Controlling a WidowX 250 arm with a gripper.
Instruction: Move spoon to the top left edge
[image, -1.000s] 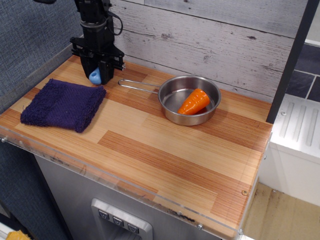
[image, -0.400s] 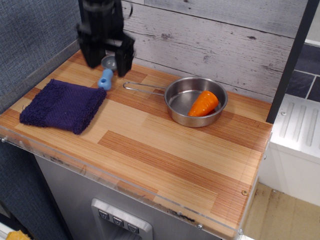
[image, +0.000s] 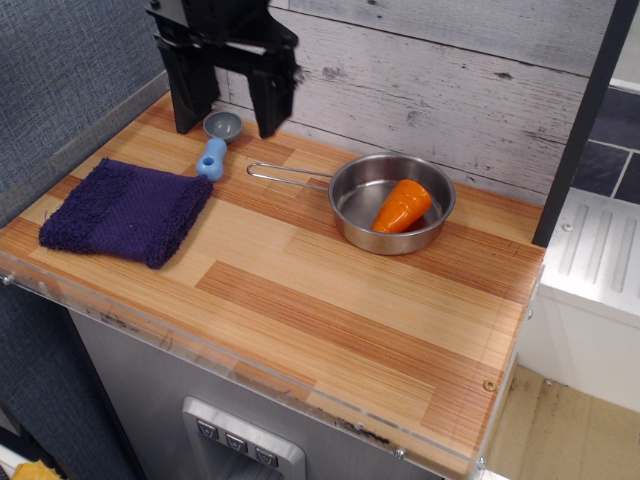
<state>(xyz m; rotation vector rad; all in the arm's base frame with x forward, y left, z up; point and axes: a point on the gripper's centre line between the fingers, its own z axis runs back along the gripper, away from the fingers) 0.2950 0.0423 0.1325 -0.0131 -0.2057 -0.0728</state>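
Observation:
The spoon (image: 215, 141) lies flat on the striped wooden countertop near its top left edge (image: 150, 118). Its round grey bowl points toward the back wall and its light-blue handle points toward the front. My gripper (image: 228, 112) hangs above the spoon, open wide, with one black finger on each side of the grey bowl and clear of it. It holds nothing.
A dark purple towel (image: 125, 209) lies just in front of the spoon at the left. A steel long-handled pan (image: 390, 205) with an orange carrot (image: 402, 205) in it stands to the right, its handle reaching toward the spoon. A plank wall runs behind.
The gripper held the spoon low at the counter, then let it go. The spoon now lies flat on the counter and the gripper has opened and risen. The pan shifted slightly right.

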